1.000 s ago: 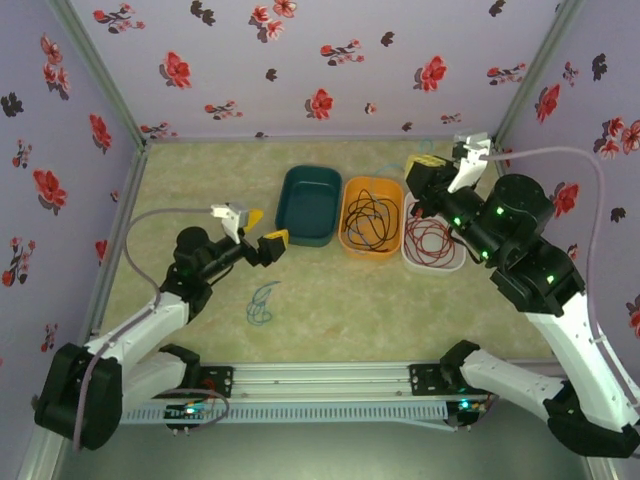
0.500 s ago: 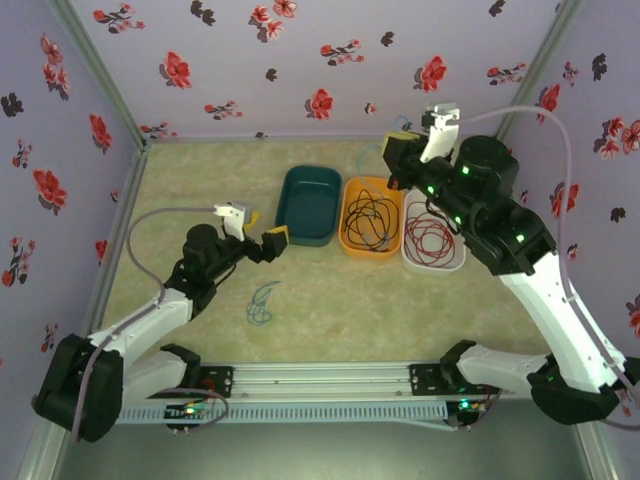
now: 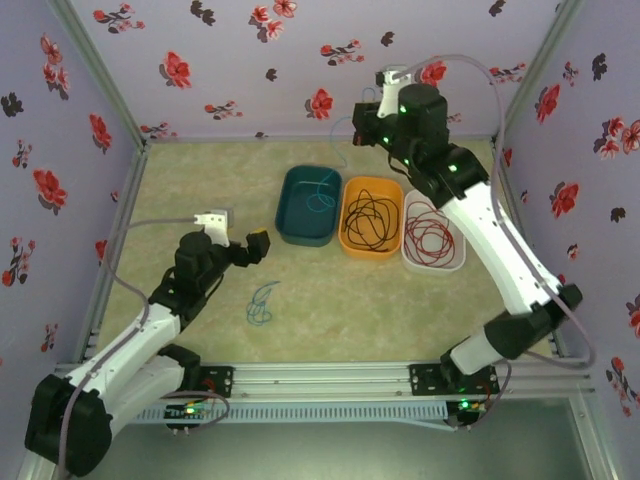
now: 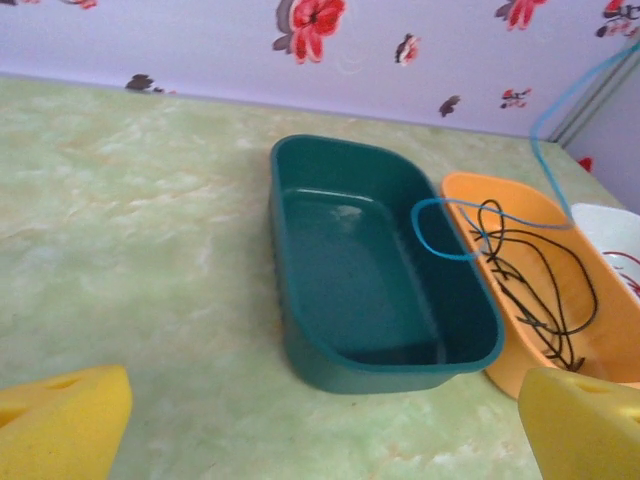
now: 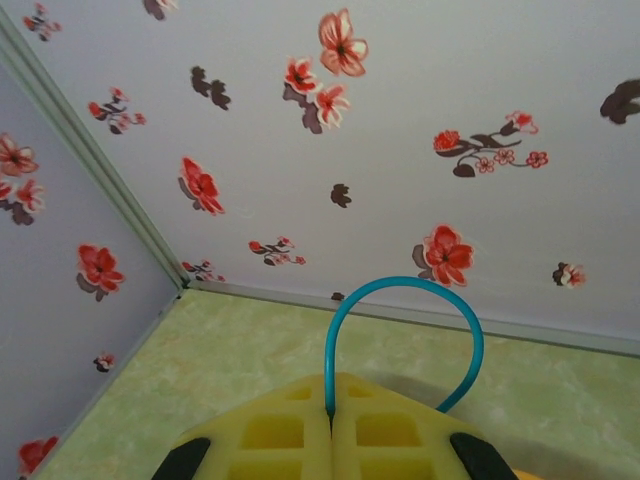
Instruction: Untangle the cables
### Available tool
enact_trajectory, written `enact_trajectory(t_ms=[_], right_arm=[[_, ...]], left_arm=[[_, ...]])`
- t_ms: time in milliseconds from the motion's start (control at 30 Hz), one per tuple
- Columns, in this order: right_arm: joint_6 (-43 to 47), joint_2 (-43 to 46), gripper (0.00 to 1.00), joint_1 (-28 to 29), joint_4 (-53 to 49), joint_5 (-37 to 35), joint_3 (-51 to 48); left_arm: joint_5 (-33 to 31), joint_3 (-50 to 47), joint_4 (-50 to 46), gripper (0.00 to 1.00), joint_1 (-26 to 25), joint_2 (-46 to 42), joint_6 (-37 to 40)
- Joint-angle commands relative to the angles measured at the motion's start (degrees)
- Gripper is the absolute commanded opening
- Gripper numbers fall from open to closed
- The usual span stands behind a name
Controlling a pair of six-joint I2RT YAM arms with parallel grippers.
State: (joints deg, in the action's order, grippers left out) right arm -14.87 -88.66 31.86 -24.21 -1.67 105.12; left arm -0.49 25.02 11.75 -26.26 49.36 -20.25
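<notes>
My right gripper [image 3: 364,127] is raised high near the back wall, shut on a blue-teal cable [image 5: 400,285] that arches out from between its yellow fingertips. That cable hangs down, and a loop of it [image 4: 440,225] hangs over the inside of the teal tray [image 4: 300,300]. Black cables [image 3: 372,220] lie coiled in the orange tray. Red cables [image 3: 430,237] lie in the white tray [image 3: 450,265]. A second blue-teal cable [image 3: 262,303] lies in a small tangle on the table. My left gripper [image 3: 255,245] hovers open and holds nothing, left of the teal tray.
The three trays stand side by side at mid-table: teal [image 3: 300,235], orange [image 3: 350,245], white. Flowered walls close in the back and both sides. A metal rail [image 3: 320,380] runs along the near edge.
The right arm has dipped slightly and swung left toward the back wall, drawing the blue-teal cable along with it. The left gripper has shifted slightly left and stays open.
</notes>
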Motion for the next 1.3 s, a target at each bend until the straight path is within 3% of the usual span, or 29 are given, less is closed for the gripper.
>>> enact_trajectory(t_ms=[0,267,500,833,1100,1267], right_arm=[[-2.7,-4.7,0.0,-1.6,3.6,3.7,4.1],[-5.2,-14.0,0.0,-2.6,5.2,5.8,4.6],[-8.7,-20.2,0.0,-2.4,5.2,12.0,2.7],[-13.6,-26.7,0.0,-1.1,0.0,11.2,0.0],[-12.5,-32.4,0.0,1.5,-6.8,10.0,2.6],[-10.2,-36.4,0.15,3.1,-12.1,7.1,6.4]], left_arm=[[-3.7,-1.4,-4.6,1.0,-0.2,-2.0,-1.2],[-4.7,-2.3,-6.0,1.0,-0.2,-3.8,-2.2],[-5.9,-1.0,-7.5,1.0,-0.2,-2.3,-3.1],[-5.9,0.9,-10.0,1.0,-0.1,-0.8,-5.5],[-6.0,3.0,-13.3,1.0,0.0,0.7,-7.9],[-5.9,4.4,-16.0,1.0,0.0,1.8,-8.8]])
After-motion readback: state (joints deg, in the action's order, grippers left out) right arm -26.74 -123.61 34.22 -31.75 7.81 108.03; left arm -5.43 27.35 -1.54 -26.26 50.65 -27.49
